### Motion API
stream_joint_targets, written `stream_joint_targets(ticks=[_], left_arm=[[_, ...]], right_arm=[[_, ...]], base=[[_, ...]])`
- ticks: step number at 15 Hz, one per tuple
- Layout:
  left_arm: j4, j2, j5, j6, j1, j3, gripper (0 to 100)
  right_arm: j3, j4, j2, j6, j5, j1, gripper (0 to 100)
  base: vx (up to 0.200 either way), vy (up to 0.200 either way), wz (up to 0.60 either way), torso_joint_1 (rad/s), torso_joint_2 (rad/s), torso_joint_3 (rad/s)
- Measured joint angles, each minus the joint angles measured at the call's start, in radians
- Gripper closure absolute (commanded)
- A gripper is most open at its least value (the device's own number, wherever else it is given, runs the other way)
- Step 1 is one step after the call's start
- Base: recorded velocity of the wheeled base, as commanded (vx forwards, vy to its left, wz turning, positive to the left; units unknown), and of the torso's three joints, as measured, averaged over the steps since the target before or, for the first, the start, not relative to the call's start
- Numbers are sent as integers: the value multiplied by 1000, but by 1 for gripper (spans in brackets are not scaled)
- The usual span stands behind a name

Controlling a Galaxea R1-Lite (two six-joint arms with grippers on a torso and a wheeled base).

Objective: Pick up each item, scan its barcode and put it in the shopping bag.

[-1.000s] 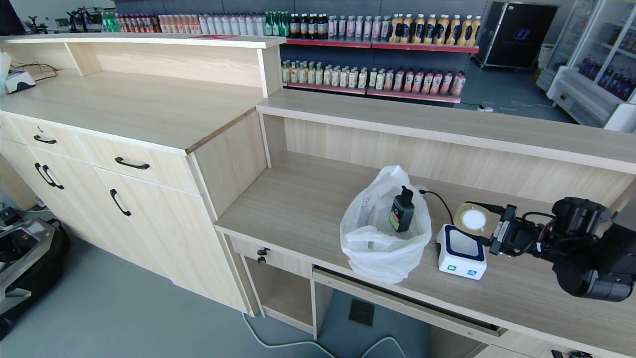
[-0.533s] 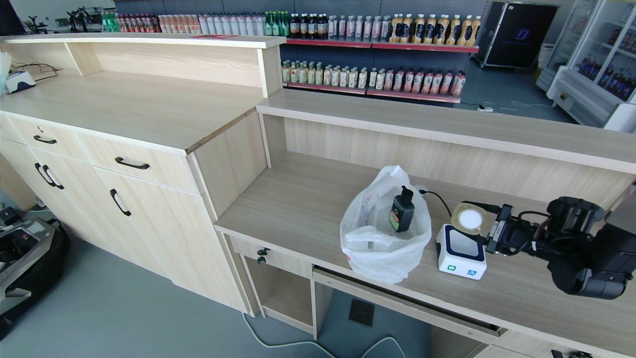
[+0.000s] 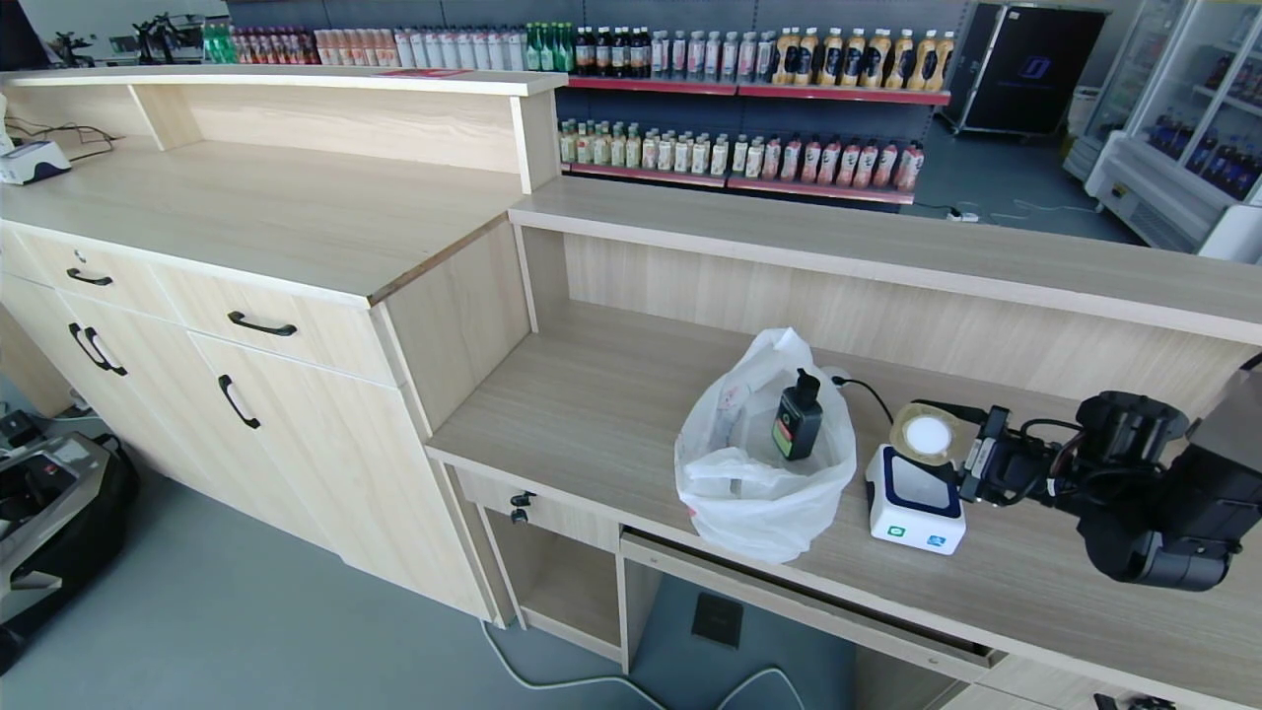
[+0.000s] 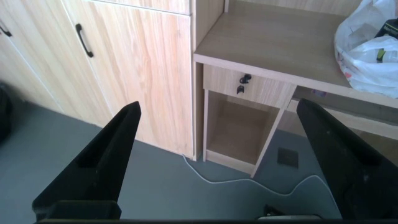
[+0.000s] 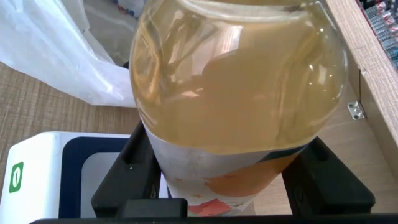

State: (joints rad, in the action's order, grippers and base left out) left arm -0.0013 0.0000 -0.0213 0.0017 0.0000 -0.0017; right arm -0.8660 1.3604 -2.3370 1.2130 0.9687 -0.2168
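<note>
Head view: right gripper [image 3: 951, 441] clamped on pale bottle [image 3: 927, 434], white cap facing camera, bottle over far side of scanner [image 3: 914, 498]. Shopping bag [image 3: 749, 493] stands on counter [image 3: 592, 404] just beside scanner, dark bottle [image 3: 797, 422] upright inside.

Left wrist view: left gripper [image 4: 217, 124] spread wide, empty, above floor in front of counter.

Right wrist view: black fingers [image 5: 130, 162] grip pale bottle on both sides, scanner beneath, shopping bag beyond.

The jar [image 5: 236, 93], cut off at its far end, hides much of the scanner [image 5: 56, 174]; the shopping bag [image 3: 749, 493] hides the base of the dark bottle [image 3: 797, 419].
</note>
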Motion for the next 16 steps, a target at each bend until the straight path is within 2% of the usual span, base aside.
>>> stream_joint_targets(ticks=[10, 13, 16], left_arm=[[0, 0, 0, 0, 0, 0, 0], [0, 0, 0, 0, 0, 0, 0], [0, 0, 0, 0, 0, 0, 0]], right_arm=[[-24, -1, -17, -15, -1, 6, 100], [-63, -27, 19, -157, -11, 14, 100], [-36, -180, 174, -384, -103, 0, 100]], base=[[0, 0, 0, 0, 0, 0], [0, 0, 0, 0, 0, 0], [0, 0, 0, 0, 0, 0]])
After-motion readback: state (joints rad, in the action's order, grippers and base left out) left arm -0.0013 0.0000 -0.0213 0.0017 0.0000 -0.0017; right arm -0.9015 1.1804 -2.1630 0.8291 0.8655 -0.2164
